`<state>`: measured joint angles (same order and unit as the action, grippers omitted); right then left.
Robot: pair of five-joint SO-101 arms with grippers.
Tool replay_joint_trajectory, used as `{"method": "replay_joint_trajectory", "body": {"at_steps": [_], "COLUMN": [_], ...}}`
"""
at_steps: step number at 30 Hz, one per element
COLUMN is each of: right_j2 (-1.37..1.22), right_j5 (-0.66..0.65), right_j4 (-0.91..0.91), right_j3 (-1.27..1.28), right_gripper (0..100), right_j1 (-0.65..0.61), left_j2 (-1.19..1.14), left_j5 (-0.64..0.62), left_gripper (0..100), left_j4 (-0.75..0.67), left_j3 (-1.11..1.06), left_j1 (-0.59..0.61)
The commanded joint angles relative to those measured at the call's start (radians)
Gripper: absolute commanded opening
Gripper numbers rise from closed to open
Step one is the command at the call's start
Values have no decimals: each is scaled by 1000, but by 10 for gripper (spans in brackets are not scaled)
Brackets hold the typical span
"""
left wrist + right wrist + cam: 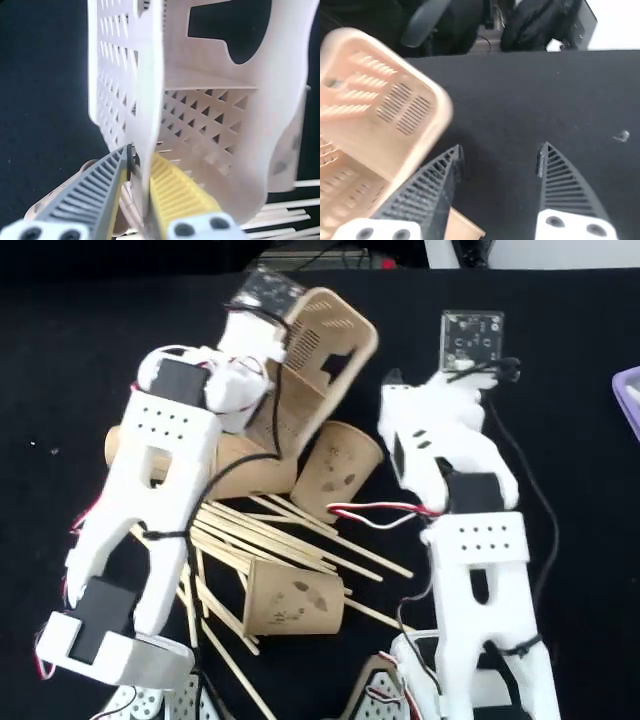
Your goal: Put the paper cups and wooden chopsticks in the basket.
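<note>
The beige perforated basket point(325, 345) stands tipped on its side at the back of the black table. My left gripper point(136, 161) is shut on its side wall point(145, 90), one finger inside and one outside. My right gripper point(500, 155) hangs open just right of the basket point(375, 115), holding nothing; its arm point(435, 435) sits beside the basket. One paper cup point(340, 475) lies against the basket, another point(295, 605) lies on the pile of wooden chopsticks point(290, 540), and a third point(245, 470) is partly hidden under the left arm.
A purple object point(628, 400) pokes in at the right edge of the table. Both arm bases point(470, 680) stand at the front edge. Bare black cloth lies to the right of and behind the right gripper.
</note>
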<state>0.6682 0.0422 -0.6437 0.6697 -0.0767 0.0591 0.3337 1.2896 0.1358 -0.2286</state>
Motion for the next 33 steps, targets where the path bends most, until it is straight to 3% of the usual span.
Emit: {"method": "replay_joint_trajectory", "body": {"at_steps": [1, 6, 16, 20, 29, 33], "right_j2": [-7, -88, -317, -334, -331, -294], "right_j5": [-84, -207, -222, -222, -210, -86], "right_j4": [18, 71, 144, 153, 57, -28], "right_j3": [-84, -105, -248, -254, -246, -248], "right_gripper": [240, 240, 218, 4, 11, 11], "right_j1": [-60, -95, -87, -31, 48, 48], "left_j2": [2, 2, 9, 9, 9, 9], "left_j5": [0, -2, -3, -3, -3, -5], "left_gripper": [30, 30, 30, 30, 30, 30], "left_j4": [20, 20, 15, 21, 12, -11], "left_j3": [1, 1, -45, -50, -38, -27], "left_j1": [-41, -48, -114, -107, -107, -104]}}
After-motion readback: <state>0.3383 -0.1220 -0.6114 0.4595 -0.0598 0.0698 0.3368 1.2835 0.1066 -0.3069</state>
